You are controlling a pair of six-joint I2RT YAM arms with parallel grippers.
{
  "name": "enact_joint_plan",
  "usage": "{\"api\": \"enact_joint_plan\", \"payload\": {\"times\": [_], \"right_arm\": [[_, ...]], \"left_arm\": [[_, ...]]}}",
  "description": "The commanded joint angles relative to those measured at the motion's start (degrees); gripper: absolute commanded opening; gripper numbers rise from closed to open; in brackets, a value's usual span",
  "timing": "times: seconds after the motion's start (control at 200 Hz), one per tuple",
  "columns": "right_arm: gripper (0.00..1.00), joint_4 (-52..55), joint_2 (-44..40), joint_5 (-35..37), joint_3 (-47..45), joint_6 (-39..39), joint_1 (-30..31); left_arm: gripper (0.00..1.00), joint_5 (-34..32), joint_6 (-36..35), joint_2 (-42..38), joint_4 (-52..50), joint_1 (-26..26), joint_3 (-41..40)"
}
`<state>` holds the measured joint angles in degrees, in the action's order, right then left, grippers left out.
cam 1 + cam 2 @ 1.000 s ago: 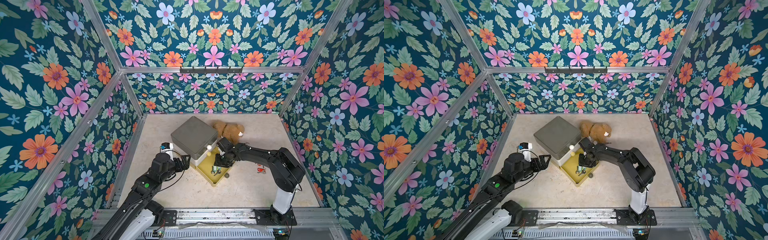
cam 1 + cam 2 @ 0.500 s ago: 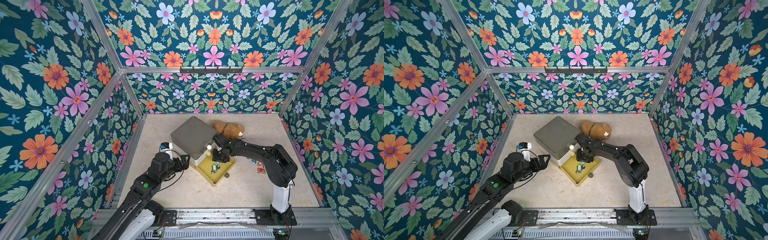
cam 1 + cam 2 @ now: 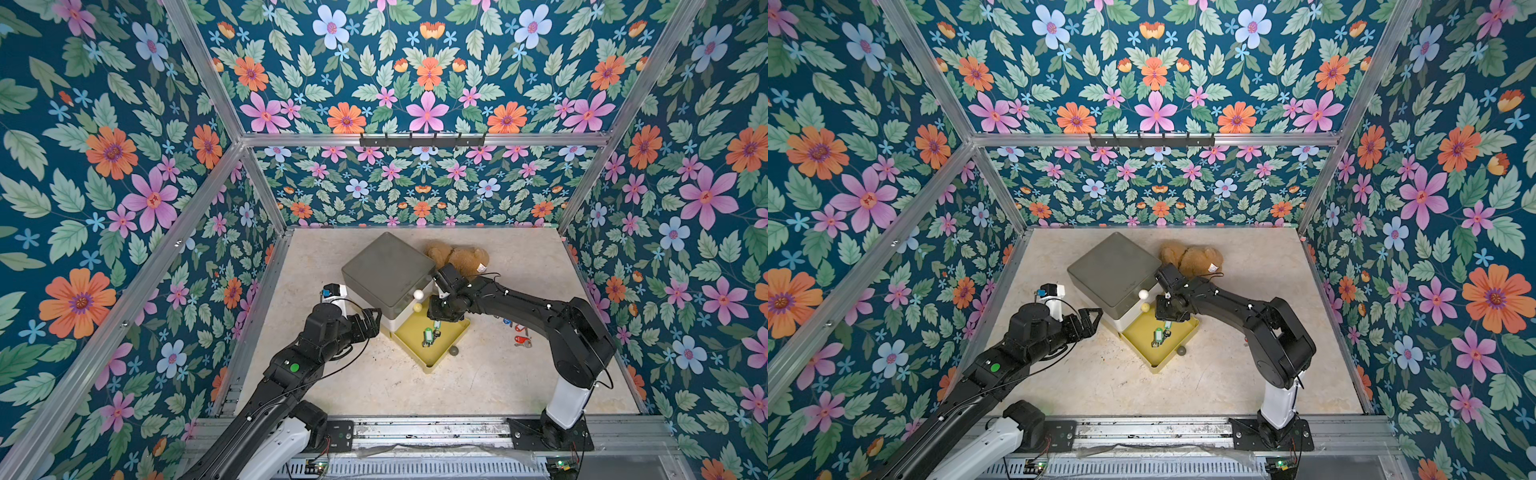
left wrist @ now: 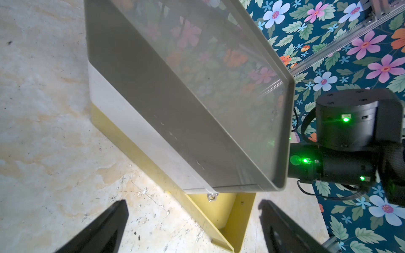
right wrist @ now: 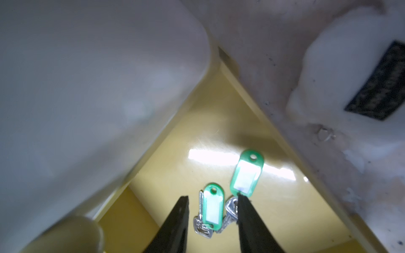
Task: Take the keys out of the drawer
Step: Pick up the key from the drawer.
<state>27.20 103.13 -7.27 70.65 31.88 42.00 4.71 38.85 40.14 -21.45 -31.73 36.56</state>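
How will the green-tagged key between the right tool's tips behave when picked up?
Probably light: the green-tagged key looks small and thin. Likely floppy, tag seemingly linked by a ring. May skid on the glossy drawer.

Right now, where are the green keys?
In a top view, the green keys lie in the open yellow drawer beneath the right gripper, beside the grey cabinet.

Robot test cell, lab-type. Enclosure framed in aluminium profile (image 3: 415, 139); walls lined with floral-print panels (image 3: 104, 166); black mounting plates (image 3: 523, 434) bolted to metal rail (image 3: 436, 430); circuit boards (image 3: 316, 467) left exposed at front edge.
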Motion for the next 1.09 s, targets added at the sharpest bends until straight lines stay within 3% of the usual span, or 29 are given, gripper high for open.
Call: {"api": "enact_joint_plan", "payload": {"times": [0.0, 0.7, 0.975, 1.09], "right_arm": [[0.4, 0.49, -0.75, 0.64, -1.16, 1.0, 0.19], [0.32, -0.9, 3.71, 0.87, -2.12, 2.35, 0.82], [0.25, -0.22, 5.19, 1.95, -1.24, 2.29, 0.84], [0.19, 0.0, 5.41, 2.15, -1.01, 2.27, 0.87]], "left_arm": [[0.99, 1.15, 0.0, 0.61, 2.11, 0.08, 0.09], [0.99, 1.4, 0.22, -0.82, 2.14, 0.07, -1.6], [0.99, 0.99, 0.0, -1.12, 1.5, 0.03, -1.49], [0.99, 0.66, -0.18, -1.2, 1.11, 0.07, -1.58]]}}
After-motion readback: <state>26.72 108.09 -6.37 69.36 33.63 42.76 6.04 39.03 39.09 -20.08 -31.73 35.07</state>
